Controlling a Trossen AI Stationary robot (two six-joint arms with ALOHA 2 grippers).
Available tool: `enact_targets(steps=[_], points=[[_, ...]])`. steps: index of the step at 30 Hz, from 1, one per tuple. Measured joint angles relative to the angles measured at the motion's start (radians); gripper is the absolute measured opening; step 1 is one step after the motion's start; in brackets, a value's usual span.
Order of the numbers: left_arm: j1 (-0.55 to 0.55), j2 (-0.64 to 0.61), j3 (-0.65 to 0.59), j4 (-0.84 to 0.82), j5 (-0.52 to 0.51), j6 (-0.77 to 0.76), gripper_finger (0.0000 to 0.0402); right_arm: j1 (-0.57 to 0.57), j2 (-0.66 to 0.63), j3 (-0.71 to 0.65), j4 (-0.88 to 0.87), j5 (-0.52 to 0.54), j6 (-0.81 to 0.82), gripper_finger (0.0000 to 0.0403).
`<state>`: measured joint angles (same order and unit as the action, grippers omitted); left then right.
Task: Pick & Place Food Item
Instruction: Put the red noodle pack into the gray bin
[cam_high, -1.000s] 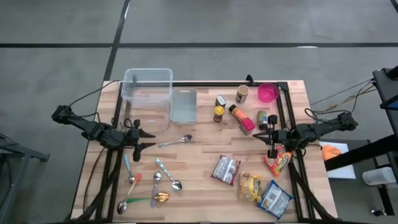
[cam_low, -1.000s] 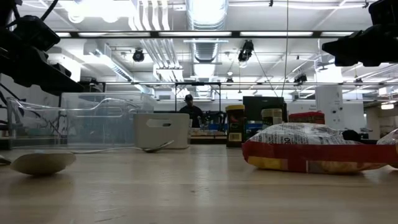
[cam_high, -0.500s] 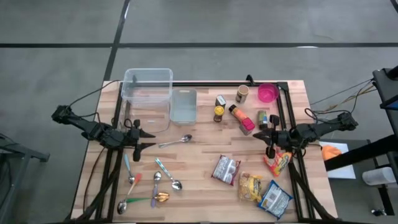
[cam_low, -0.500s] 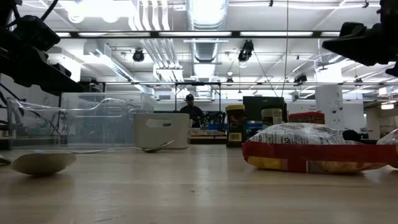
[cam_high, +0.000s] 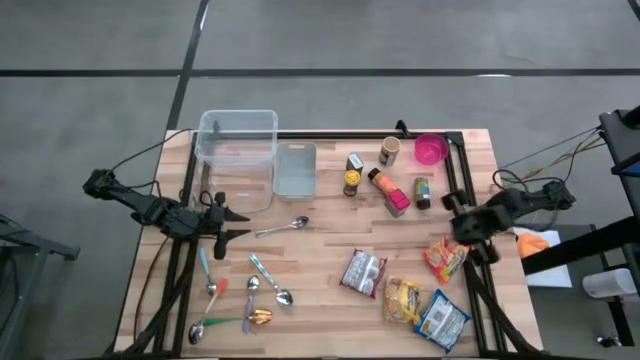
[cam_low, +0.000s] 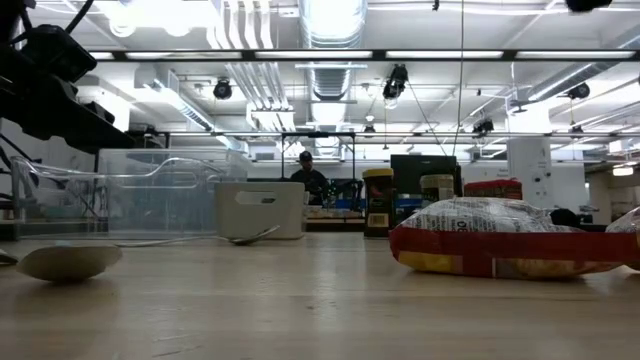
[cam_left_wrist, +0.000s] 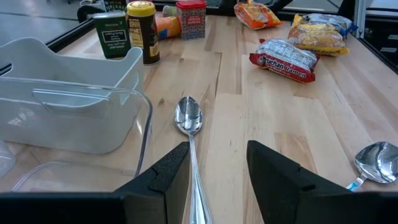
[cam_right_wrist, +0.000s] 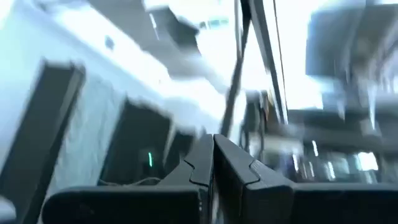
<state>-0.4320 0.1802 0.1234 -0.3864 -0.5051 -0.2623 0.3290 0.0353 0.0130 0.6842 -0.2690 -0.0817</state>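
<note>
Food packets lie flat on the table's near right: a red-and-white packet (cam_high: 363, 272), a yellow one (cam_high: 403, 300), a blue one (cam_high: 441, 320) and an orange-red one (cam_high: 445, 258). My right gripper (cam_high: 452, 212) is above the right side, tipped upward, its fingers (cam_right_wrist: 213, 149) shut on nothing and aimed at the ceiling. My left gripper (cam_high: 222, 222) waits open at the left, low over the table; a metal spoon (cam_left_wrist: 188, 117) lies just ahead of its fingers.
A clear bin (cam_high: 238, 150) and a white tub (cam_high: 295, 170) stand at the far left. Bottles and cans (cam_high: 388, 190) and a pink bowl (cam_high: 431, 150) stand at the far right. Several spoons (cam_high: 250, 295) lie near left. A person (cam_low: 305, 175) is far behind the table.
My right gripper has risen and tipped from pointing down and level to pointing steeply up, rolling a little, and has left the top of the low view. It stays shut. The packets lie as before.
</note>
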Motion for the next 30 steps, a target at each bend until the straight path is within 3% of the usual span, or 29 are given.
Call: enact_targets(steps=[4,9,13,21,27,30], points=[[0.0,0.0,0.0,0.0,0.0,0.0,0.0163,0.0,0.001,0.053,-0.041,-0.02,0.028,0.0008],[0.0,0.0,0.0,0.0,0.0,0.0,0.0163,0.0,0.022,0.264,-0.436,-0.012,-0.025,0.0008],[0.0,0.0,0.0,0.0,0.0,0.0,0.0163,0.0,0.101,0.421,-0.694,0.089,-0.001,0.0008],[0.0,0.0,0.0,0.0,0.0,0.0,0.0163,0.0,0.331,0.605,-0.763,0.17,0.121,0.0008],[0.0,0.0,0.0,0.0,0.0,0.0,0.0163,0.0,0.542,0.74,-0.843,0.374,0.081,0.0008],[0.0,0.0,0.0,0.0,0.0,0.0,0.0163,-0.001,0.653,0.801,-0.908,0.41,0.081,0.0008]])
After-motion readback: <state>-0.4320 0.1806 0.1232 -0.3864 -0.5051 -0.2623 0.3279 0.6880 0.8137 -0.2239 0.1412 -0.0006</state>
